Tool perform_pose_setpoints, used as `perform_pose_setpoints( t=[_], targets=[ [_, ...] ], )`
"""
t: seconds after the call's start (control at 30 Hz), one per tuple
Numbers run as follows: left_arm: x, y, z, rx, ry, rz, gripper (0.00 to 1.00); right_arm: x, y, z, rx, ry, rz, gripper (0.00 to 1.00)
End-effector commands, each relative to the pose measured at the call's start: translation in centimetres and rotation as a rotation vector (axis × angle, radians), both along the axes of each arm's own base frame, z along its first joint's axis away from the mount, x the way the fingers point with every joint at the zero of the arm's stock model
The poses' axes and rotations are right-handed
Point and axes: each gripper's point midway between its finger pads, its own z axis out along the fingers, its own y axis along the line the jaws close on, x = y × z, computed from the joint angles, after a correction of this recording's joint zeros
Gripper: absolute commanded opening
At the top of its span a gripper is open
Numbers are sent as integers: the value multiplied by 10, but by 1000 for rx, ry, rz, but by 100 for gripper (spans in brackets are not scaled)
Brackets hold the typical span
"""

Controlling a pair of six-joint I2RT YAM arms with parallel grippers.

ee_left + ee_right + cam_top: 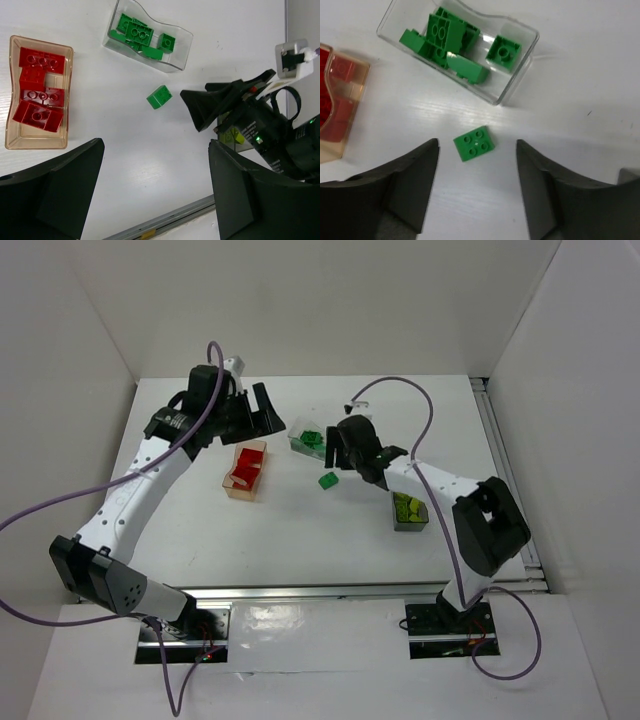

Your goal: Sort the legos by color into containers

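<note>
One loose green brick [475, 143] lies studs-up on the tabletop [300, 550] at frame centre in the right wrist view, just below the clear tub [529, 50]. It looks light, rigid and slick, so a pinch across two flat opposite sides should hold best. The right claw [478, 155] is spread wide and empty, one finger on each side of the brick. The left claw [155, 150] is likewise spread wide and holds nothing. There are three tubs: the clear one holds about five green bricks, the tan tub [37, 145] roughly five red, and the dark tub [410, 526] a few yellow-green, too small to count
</note>
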Motion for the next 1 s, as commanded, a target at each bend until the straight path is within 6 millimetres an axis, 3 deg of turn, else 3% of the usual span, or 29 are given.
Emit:
perform_pose_setpoints(
  t=[0.0,0.13,0.37,0.57,0.8,0.83,0.9,0.97],
  targets=[
    [-2,0,11,-15,-37,-12,93,-28,6,-14,7,53,14,76],
    [-2,-1,9,-20,-35,-20,93,-40,14,-37,59,129,25,90],
    [-4,-1,12,-23,-44,-20,93,-43,41,-66,74,211,56,90],
    [-7,2,20,-25,-66,-12,92,-32,60,-84,45,224,72,90],
    [-7,6,23,-18,-79,4,92,-16,66,-100,-32,213,35,87],
    [-6,6,27,-21,-87,4,92,-9,67,-95,-38,197,20,87],
    [-6,6,27,-21,-87,4,92,-15,69,-105,-80,204,16,83],
    [-6,6,27,-14,-91,-1,92,-8,62,-103,-117,187,-21,79]
  ],
)
